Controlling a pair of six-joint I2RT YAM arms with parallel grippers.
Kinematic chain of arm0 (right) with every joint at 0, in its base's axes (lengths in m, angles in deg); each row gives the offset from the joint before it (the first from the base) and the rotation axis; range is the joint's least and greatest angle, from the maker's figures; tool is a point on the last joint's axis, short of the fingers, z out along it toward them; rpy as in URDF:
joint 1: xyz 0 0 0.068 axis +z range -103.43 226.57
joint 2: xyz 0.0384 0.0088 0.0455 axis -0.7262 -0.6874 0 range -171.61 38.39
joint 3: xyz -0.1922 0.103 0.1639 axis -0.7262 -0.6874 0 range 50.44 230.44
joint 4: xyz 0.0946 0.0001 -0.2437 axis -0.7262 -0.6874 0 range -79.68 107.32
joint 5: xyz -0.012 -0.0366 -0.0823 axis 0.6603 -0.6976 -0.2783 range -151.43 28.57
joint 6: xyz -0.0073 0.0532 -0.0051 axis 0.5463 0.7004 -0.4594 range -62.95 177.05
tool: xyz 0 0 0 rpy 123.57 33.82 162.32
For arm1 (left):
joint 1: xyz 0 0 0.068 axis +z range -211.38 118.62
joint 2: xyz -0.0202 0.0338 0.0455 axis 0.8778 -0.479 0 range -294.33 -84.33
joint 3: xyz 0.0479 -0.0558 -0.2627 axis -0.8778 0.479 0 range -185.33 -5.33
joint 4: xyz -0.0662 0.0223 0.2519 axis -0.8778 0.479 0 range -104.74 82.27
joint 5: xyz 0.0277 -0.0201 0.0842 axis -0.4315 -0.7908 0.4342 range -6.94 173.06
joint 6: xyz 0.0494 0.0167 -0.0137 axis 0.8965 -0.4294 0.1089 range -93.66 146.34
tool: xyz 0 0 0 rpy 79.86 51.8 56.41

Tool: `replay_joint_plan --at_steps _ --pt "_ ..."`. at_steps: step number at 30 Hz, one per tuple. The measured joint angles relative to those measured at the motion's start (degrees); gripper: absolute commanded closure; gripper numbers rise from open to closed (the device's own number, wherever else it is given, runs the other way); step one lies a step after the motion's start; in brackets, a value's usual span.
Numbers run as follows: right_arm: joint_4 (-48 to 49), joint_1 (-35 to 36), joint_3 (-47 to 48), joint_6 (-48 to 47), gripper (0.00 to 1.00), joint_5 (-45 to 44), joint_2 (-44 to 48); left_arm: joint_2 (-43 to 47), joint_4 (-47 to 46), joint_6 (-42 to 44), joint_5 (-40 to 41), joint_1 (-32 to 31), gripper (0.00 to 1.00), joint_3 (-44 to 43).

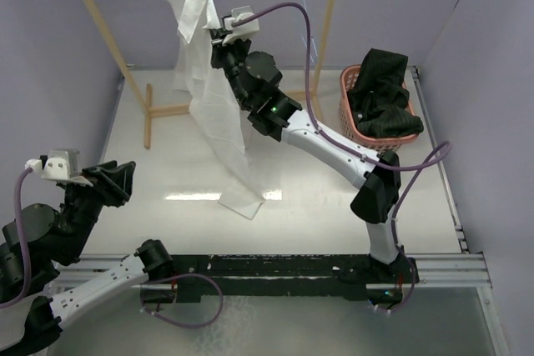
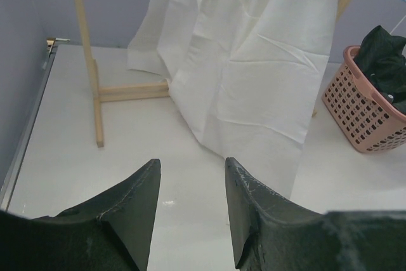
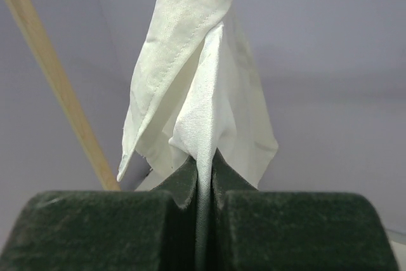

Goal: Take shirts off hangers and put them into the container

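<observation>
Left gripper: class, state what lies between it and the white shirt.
Only bare table separates the left gripper from the white shirt, shown in the left wrist view.

Scanning every view for something to read: no lettering, no label, no number turns up anywhere. The white shirt [image 1: 213, 114] is plain cloth, the black shirt [image 1: 384, 89] shows no printed tag, the pink basket [image 2: 361, 118] carries only its lattice holes, and the wooden rack [image 2: 133, 91] is unmarked wood.
</observation>
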Motion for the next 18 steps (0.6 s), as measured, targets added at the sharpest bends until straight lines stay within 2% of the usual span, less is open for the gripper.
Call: replay_joint_plan --at_steps 5,12,18 --pt "3.1 0.0 0.0 -2.9 1.0 -1.0 0.6 0.0 -0.2 0.0 -0.5 0.0 0.51 0.6" --pt "1.3 0.0 0.0 -5.0 1.0 -1.1 1.5 -0.2 -1.4 0.1 -0.9 0.0 0.49 1.6" --pt "-2.5 0.0 -6.6 -4.9 1.0 -0.5 9.5 -2.7 -4.4 2.3 -2.4 0.0 0.44 1.6"
